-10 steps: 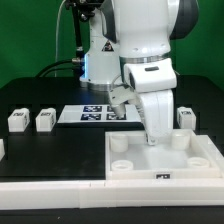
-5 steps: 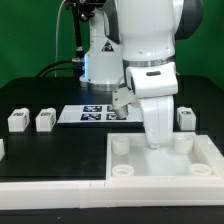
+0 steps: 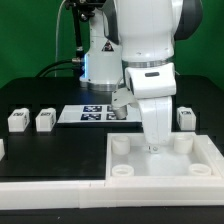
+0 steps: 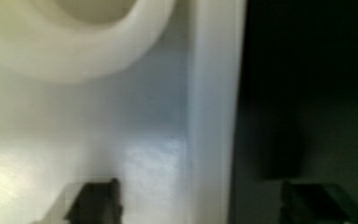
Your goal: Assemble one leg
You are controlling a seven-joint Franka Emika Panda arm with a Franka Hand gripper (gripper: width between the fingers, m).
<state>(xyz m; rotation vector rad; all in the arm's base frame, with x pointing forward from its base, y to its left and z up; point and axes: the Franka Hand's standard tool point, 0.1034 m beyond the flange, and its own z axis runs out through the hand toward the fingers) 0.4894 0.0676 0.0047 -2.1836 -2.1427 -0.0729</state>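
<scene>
White tray [image 3: 208, 152] wall straddled by the claw [image 3: 153, 147], spread wide and empty; nearest leg [image 3: 185, 118] lying on the desk [image 3: 70, 150], toward the exterior view's right.

The first leg [image 3: 16, 121] and second leg [image 3: 45, 120], small white tagged blocks, lie side by side on the bench [image 3: 60, 150] at the exterior view's left. The third leg [image 3: 185, 118] lies on its side at the right.
</scene>
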